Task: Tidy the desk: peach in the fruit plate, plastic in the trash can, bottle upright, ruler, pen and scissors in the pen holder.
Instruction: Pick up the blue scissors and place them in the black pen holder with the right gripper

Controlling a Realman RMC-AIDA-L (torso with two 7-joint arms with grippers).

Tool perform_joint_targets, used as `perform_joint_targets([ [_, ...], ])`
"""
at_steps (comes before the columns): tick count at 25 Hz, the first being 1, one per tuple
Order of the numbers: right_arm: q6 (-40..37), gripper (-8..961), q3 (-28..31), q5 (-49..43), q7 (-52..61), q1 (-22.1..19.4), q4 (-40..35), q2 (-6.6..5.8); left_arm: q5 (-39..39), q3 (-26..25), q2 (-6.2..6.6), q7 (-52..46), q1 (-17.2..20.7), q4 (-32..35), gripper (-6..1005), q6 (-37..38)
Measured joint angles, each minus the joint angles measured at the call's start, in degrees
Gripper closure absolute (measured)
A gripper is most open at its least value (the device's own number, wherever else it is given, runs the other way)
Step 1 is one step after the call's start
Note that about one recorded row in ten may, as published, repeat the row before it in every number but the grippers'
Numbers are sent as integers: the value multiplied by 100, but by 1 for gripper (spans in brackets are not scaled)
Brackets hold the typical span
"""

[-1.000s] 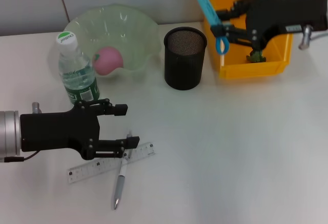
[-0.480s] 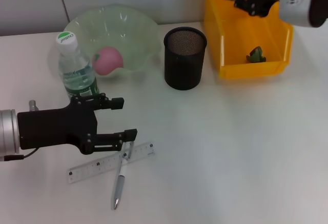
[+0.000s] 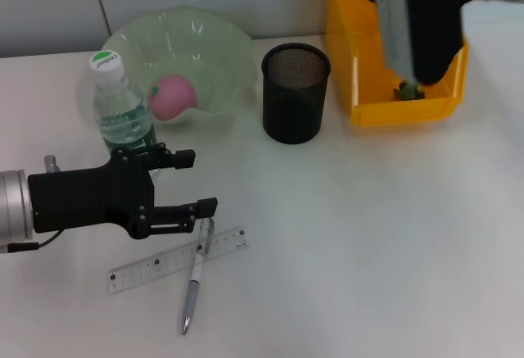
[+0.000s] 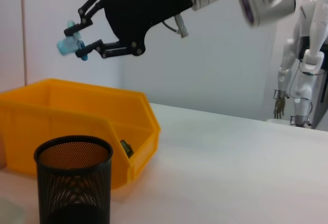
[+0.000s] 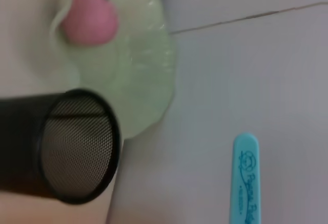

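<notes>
Scissors point(image 4: 67, 43): the blue scissors are clamped in the right gripper point(image 4: 84, 43), high in the air above the far rim of the yellow bin point(image 3: 360, 63), not yet in the pen holder point(image 3: 295, 92).
Pen holder: it stands below the right gripper, between the bin and the fruit plate point(image 3: 221, 43); its mouth looks open and free.
Done: the peach point(image 3: 173, 96) lies in the fruit plate, the bottle point(image 3: 121, 108) stands upright just behind the left gripper point(image 3: 195, 182), and a small dark-green piece point(image 3: 407, 90), probably the plastic, lies in the bin.
Left to do: scissors, ruler point(image 3: 176, 260) and pen point(image 3: 195, 274) must go into the holder.
Left gripper: its fingers are apart and hold nothing; it hovers low, and the ruler and the pen, crossed over each other, lie just beside and below its fingertips.
Room: the table on the side of the left gripper away from the bottle is bare but for the ruler and the pen. The bottle and the wavy plate rim are close behind it, so I judge a backward move risky.
Edges: the holder rim is narrow, and the bin wall is near it.
</notes>
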Motion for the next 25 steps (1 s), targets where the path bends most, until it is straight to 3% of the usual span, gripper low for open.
perform_joint_targets([
  [8, 1131, 713, -798, -494, -630, -209, 221, 44, 11, 32, -2, 27, 0, -38, 236, -165],
  [15, 2247, 713, -1620, -501, -1904, -525, 500, 58, 34, 22, 3, 282, 3, -203, 237, -331],
  [25, 3575, 713, -2207, -567, -3801, -991, 863, 54, 1, 10, -19, 566, -30, -299, 238, -497],
])
